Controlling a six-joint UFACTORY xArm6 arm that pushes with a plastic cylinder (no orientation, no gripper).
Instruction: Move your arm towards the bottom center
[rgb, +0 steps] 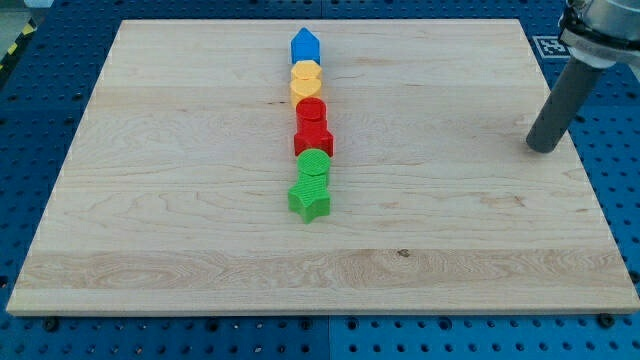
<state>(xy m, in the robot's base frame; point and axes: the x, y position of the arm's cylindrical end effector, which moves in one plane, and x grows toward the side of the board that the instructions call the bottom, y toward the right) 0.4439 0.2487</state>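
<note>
Camera view showed my tip (543, 148) resting on the worktop (180, 200) near its right edge, at about three o'clock from the block column and well apart from it. My end effector was a plain rod, with nothing to open or close. Touching in a line from twelve to six o'clock sat a blue block (305, 46), yellow blocks (306, 80), red blocks (312, 127) and green blocks (311, 187).

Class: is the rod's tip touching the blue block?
Apart. The camera view shows my tip near the board's right edge, with bare wood between it and the blue block topping the central column.
</note>
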